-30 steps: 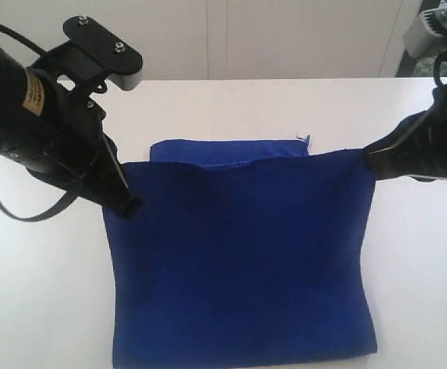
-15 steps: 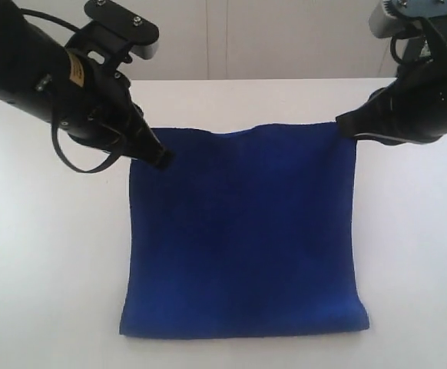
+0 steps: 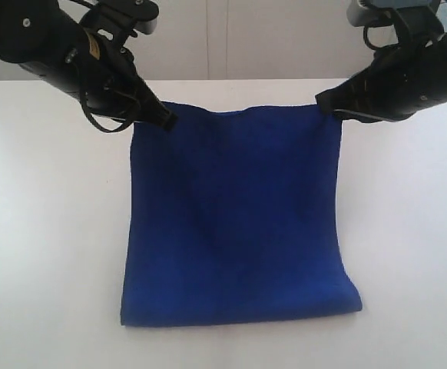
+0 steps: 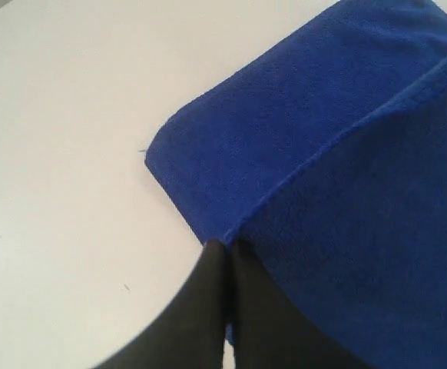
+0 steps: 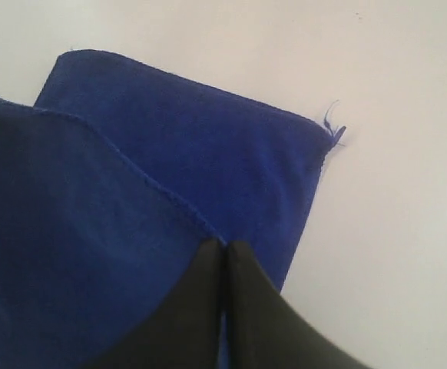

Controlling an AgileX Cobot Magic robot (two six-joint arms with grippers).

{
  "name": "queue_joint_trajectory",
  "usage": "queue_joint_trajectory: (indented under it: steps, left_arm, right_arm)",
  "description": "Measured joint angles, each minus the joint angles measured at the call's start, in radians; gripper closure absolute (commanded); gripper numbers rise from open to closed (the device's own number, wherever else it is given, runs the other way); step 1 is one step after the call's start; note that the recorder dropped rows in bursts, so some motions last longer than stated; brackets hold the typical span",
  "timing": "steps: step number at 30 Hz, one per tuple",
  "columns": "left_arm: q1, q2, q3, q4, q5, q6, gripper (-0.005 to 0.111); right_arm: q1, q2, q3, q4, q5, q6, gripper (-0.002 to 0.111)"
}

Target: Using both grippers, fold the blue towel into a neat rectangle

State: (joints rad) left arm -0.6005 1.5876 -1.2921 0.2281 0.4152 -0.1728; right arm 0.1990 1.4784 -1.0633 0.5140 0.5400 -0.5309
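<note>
The blue towel [image 3: 235,223] lies doubled over on the white table [image 3: 39,254], its fold at the near edge. My left gripper [image 3: 164,121] is shut on the upper layer's far left corner. My right gripper [image 3: 325,104] is shut on the far right corner. Both hold that hem well above the lower layer. In the left wrist view the fingertips [image 4: 225,250] pinch the hem of the towel [image 4: 339,154]. In the right wrist view my gripper [image 5: 225,247] pinches the hem, with the lower layer of the towel [image 5: 231,161] showing beyond and a loose thread at its corner.
Bare white tabletop surrounds the towel on the left, right and front. A pale wall [image 3: 239,38] rises behind the table's far edge. Both dark arms reach in from the upper corners of the exterior view.
Both grippers have carried the upper hem toward the far edge, covering the lower layer that showed a second ago. The towel's near fold has slid away from the front edge.
</note>
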Motion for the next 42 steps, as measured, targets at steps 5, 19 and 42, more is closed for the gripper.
queue_joint_trajectory:
  steps: [5,19,42]
  left_arm:
    - [0.012,0.059,-0.056,0.000,-0.007,0.010,0.107]
    - [0.079,0.229,-0.141,-0.002,-0.090,0.017,0.107]
    - [0.107,0.412,-0.146,0.062,-0.291,0.039,0.107]
  right_arm:
    - [-0.001,0.051,-0.047,-0.007,-0.014,0.012,0.108]
    - [-0.007,0.203,-0.104,-0.014,-0.112,0.016,0.108]
    - [-0.007,0.407,-0.110,-0.014,-0.354,-0.010,0.108]
